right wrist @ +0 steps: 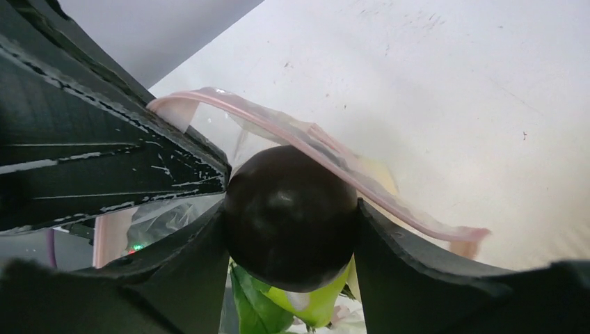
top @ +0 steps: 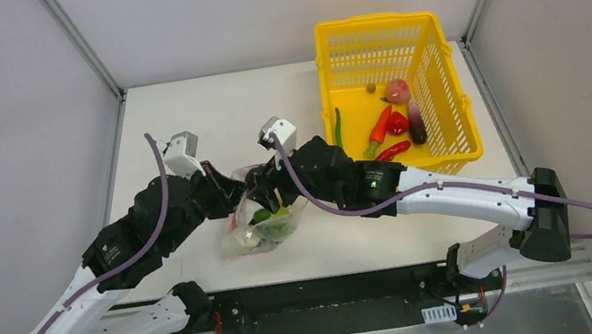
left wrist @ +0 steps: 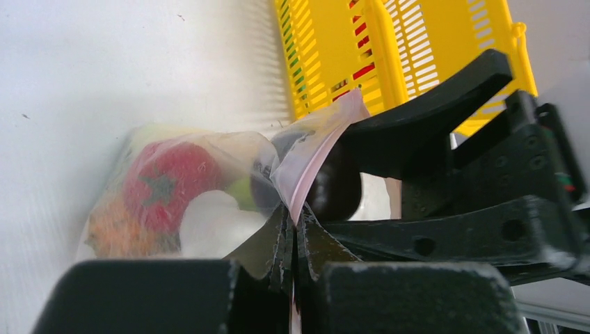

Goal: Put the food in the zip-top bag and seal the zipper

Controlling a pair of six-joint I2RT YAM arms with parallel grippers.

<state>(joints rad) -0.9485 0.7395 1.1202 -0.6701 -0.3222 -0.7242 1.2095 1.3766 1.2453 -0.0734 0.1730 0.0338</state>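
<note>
A: What is being shown from above?

B: The bag [top: 264, 225] is being seen hanging from the left gripper between the two arms, with green and pale pieces showing through the plastic. The left gripper [top: 236, 197] and the right gripper [top: 266, 197] are being seen close together over its far end. Their fingertips are being hidden there by the wrists, so their state cannot be told from that view. The yellow basket [top: 438, 61] is being shown well apart on the right, with red pieces [top: 397, 123], a dark aubergine [top: 416, 121] and a pinkish fruit [top: 397, 91] lying in it.

A: What is being added by the left wrist camera?

B: There the left gripper [left wrist: 293, 226] is being seen with its jaws pressed together on the bag's [left wrist: 209, 156] mouth edge. The pink strip [left wrist: 306, 174] is running down between them. A red piece [left wrist: 167, 184] with a green star-shaped top is being seen through the plastic, with something orange below it.

A: And the right wrist camera?

B: A dark round piece [right wrist: 289, 226] is being clamped between the jaws of the right gripper [right wrist: 291, 207]. The pink strip [right wrist: 327, 149] is curving just behind it, and green leaves [right wrist: 250, 313] are being seen below. Whether the dark round piece is already inside the mouth cannot be told. The same piece [left wrist: 337, 188] is being shown in the left wrist view, just beside the pinched edge.
</note>
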